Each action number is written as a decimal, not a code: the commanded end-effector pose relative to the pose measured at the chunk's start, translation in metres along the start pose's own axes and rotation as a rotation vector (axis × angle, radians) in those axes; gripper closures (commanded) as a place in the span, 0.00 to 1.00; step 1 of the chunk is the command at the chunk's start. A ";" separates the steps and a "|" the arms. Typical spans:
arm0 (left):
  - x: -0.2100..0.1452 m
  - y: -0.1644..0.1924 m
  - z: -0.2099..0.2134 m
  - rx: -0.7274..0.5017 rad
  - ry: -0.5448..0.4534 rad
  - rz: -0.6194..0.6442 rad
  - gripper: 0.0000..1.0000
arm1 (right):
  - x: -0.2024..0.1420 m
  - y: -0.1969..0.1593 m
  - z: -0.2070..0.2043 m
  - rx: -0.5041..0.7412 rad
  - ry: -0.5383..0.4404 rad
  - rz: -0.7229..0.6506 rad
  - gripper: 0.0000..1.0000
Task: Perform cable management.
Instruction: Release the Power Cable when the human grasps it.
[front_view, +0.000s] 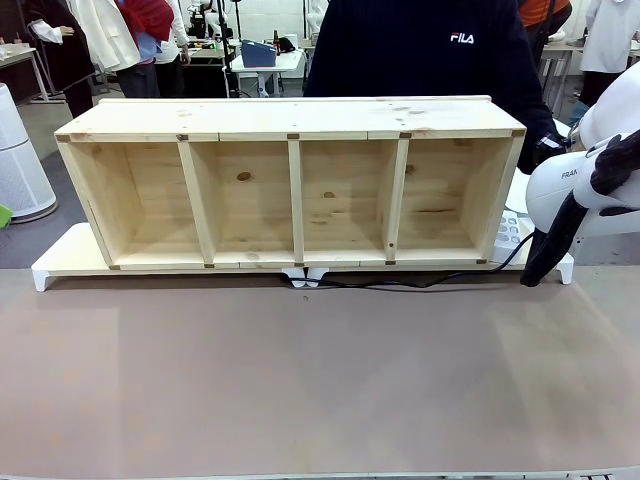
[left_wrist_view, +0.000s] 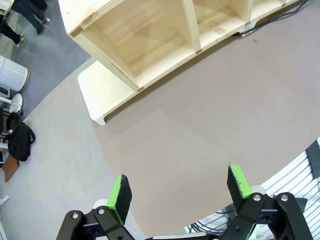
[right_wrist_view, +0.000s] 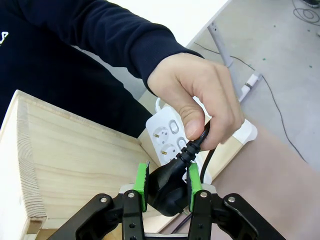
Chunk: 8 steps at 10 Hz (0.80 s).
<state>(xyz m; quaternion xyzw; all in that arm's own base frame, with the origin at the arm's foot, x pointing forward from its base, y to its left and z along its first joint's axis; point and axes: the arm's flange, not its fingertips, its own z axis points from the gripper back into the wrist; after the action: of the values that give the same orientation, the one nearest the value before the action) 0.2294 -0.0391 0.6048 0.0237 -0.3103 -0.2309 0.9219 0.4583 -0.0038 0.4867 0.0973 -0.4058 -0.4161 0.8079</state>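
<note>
1 cable (right_wrist_view: 204, 150) is in play here, a thin black cord ending in a round plug (right_wrist_view: 167, 187), and it looks light and floppy along its length while the moulded plug is the only stiff, graspable part, so that is the sensible place to hold it. The right gripper (right_wrist_view: 166, 186) has its 2 green pads pinched on the plug body, just above the power strip (right_wrist_view: 167, 132), while 1 hand (right_wrist_view: 200, 97) of the person pinches the cord right where it leaves the plug. From the strip the cord trails along the table under the front edge of the wooden shelf (front_view: 290, 190), which has 4 compartments. The left gripper (left_wrist_view: 180, 192) hangs far from the strip over bare table, its 2 fingers spread wide and holding nothing.
</note>
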 end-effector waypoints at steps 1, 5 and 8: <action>0.002 0.000 0.000 -0.003 -0.012 0.002 0.00 | 0.002 0.000 0.000 -0.005 0.001 -0.003 0.61; 0.002 0.000 0.000 -0.003 -0.012 0.002 0.00 | 0.002 0.000 0.000 -0.005 0.001 -0.003 0.61; 0.002 0.000 0.000 -0.003 -0.012 0.002 0.00 | 0.002 0.000 0.000 -0.005 0.001 -0.003 0.61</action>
<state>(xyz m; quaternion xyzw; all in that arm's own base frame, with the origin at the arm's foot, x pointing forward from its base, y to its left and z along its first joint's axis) 0.2294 -0.0391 0.6048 0.0237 -0.3103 -0.2309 0.9219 0.4584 -0.0037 0.4869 0.0974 -0.4060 -0.4160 0.8079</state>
